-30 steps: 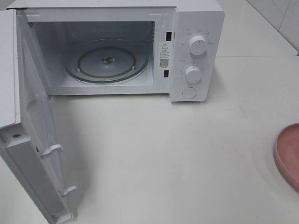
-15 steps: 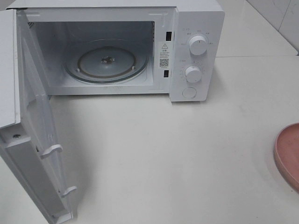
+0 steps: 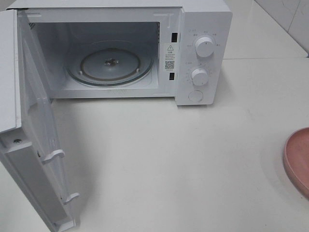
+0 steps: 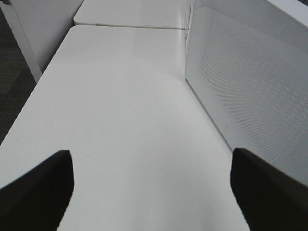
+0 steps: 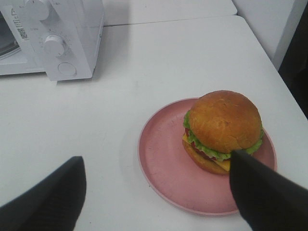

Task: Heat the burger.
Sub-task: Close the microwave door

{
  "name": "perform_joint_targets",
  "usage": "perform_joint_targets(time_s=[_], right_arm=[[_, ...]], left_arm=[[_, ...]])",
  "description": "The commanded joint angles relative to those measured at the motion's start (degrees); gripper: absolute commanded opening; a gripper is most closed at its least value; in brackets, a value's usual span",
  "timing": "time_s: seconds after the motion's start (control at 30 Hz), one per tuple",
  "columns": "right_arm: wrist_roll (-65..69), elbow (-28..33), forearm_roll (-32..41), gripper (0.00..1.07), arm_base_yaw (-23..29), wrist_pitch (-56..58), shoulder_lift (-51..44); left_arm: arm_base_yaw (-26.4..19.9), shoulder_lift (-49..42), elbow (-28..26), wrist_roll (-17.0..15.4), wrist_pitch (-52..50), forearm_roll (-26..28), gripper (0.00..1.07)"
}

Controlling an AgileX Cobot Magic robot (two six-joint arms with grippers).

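The burger [image 5: 224,122], with a glossy brown bun, lettuce and cheese, sits on a round pink plate [image 5: 159,163]. My right gripper [image 5: 156,159] hovers over the plate's near side, open, and one dark finger [image 5: 264,192] reaches just in front of the burger without gripping it. In the exterior high view only the plate's edge [image 3: 298,159] shows at the right border, and the burger is out of view there. My left gripper [image 4: 150,153] is open over bare table, holding nothing. Neither arm shows in the exterior high view.
A white microwave [image 3: 203,48] stands at the back, its door [image 3: 34,145] swung wide open to the left and its glass turntable [image 3: 110,65] bare. A perforated white microwave panel [image 4: 250,82] runs close beside my left gripper. The table edge [image 5: 269,57] lies just beyond the plate.
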State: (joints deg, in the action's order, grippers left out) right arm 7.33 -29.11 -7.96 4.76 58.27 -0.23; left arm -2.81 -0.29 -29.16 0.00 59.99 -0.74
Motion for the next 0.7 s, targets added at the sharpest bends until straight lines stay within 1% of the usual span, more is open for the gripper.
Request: perform_joint_targets(time_s=[0.03,0.7], right_arm=[[-0.69,0.34,-0.06,0.77,-0.34,-0.69,-1.55],[-0.69,0.29,-0.06,0.77,-0.34,-0.69,-1.49]], left_arm=[[-0.29,-1.09,0.23,0.0,-0.57,0.29,0.84],[-0.29,-1.09,0.23,0.0,-0.57,0.29,0.84]])
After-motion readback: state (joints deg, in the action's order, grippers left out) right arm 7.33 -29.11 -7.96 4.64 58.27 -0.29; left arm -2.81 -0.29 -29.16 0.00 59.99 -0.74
